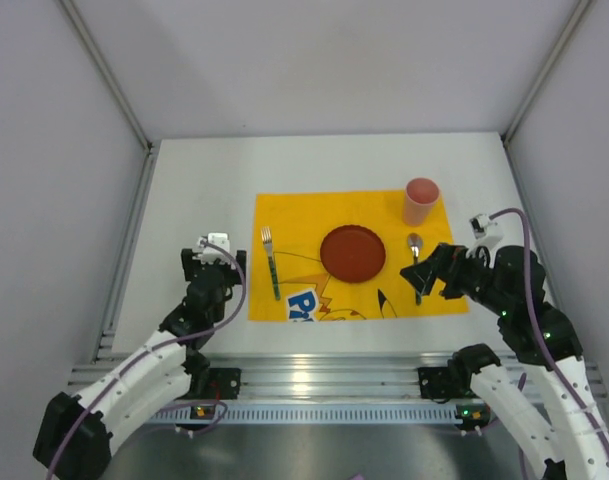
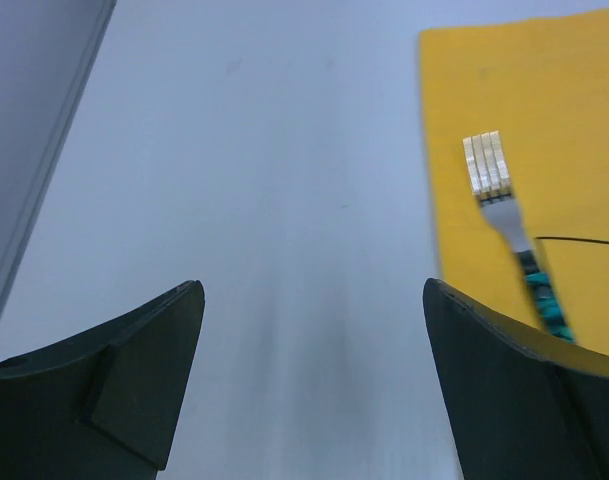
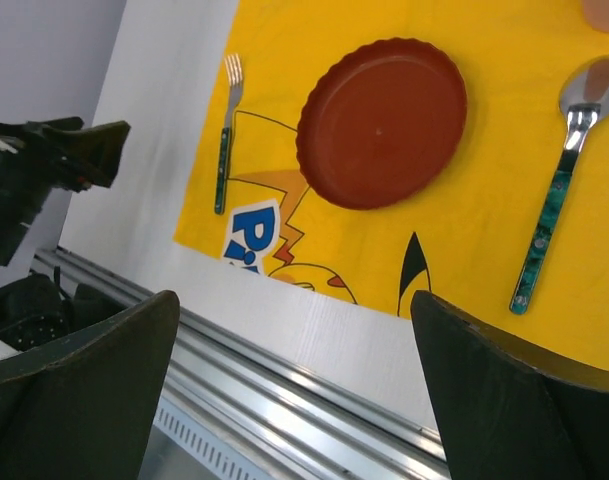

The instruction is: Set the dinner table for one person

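Note:
The white dinner table (image 1: 194, 190) carries a yellow cartoon-print cloth (image 1: 294, 215). On the cloth lie a red fluted plate (image 1: 352, 253) in the middle, a fork (image 1: 271, 262) with a teal handle at its left, a spoon (image 1: 415, 262) with a teal handle at its right, and a pink cup (image 1: 420, 201) at the far right corner. My left gripper (image 1: 206, 258) is open and empty over bare table left of the fork (image 2: 509, 215). My right gripper (image 1: 421, 275) is open and empty beside the spoon (image 3: 564, 170), above the cloth's right edge; plate (image 3: 384, 122) and fork (image 3: 226, 130) show in its view.
A ribbed aluminium rail (image 1: 314, 375) runs along the table's near edge, also in the right wrist view (image 3: 314, 395). Grey walls with metal posts enclose the table at left, right and back. Bare white tabletop (image 2: 264, 150) lies left of the cloth (image 2: 554, 90).

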Motion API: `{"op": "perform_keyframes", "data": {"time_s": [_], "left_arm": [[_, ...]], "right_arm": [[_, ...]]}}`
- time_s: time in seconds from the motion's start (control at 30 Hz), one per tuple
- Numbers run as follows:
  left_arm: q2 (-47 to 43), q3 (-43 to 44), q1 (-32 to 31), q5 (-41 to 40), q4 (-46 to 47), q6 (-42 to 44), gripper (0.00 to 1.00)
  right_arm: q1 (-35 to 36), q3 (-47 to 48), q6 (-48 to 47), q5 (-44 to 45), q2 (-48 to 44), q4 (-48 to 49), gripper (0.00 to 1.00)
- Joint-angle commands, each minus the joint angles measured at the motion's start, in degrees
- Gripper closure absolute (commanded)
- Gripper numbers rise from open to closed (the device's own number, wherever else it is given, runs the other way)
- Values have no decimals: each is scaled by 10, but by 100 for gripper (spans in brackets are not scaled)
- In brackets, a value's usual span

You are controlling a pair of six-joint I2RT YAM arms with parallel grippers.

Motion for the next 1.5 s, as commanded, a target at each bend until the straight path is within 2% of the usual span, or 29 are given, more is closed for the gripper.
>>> {"op": "perform_keyframes", "data": {"time_s": [0.0,0.03,0.13,0.17,0.23,0.27,0.33,0.37,0.4,0.5,0.53,0.57,0.6,0.67,0.87,1.0,1.07,1.23,1.47], "left_arm": [[20,-35,75,23,201,35,5],[55,-49,122,42,220,22,5],[139,-53,203,99,297,-11,4],[173,-53,219,135,328,-8,4],[241,-41,252,153,410,-5,4],[322,-35,257,152,438,5,4],[399,-1,270,139,498,20,4],[438,29,277,136,450,-4,7],[456,73,295,166,399,-46,9],[500,44,306,218,506,-44,10],[512,6,306,225,551,-28,9],[524,5,307,223,594,-32,9],[513,10,309,228,577,-35,4],[510,13,310,228,562,-39,2],[506,15,309,229,553,-37,1],[508,14,309,229,555,-34,1],[507,15,309,228,555,-34,2],[507,15,309,229,555,-34,1],[507,14,309,229,555,-34,1]], "right_arm": [[1,17,0,-13,-5,75,0],[0,19,2,-14,2,76,0],[0,48,9,-28,37,74,0],[0,60,10,-28,50,75,0],[1,73,10,-29,68,76,0],[1,88,5,-32,88,76,0],[0,103,-5,-40,110,76,0],[0,118,-6,-41,131,76,0],[0,136,-12,-39,152,76,0],[0,158,-27,-34,177,77,0],[0,163,-30,-31,183,78,0],[0,169,-33,-28,195,79,0],[1,169,-34,-28,199,84,0],[1,165,-30,-27,209,89,0],[0,156,-36,1,226,108,0],[0,130,22,78,229,107,0],[1,123,-21,71,229,116,0],[4,68,-16,137,191,171,0],[4,53,-29,263,212,195,0]]}}
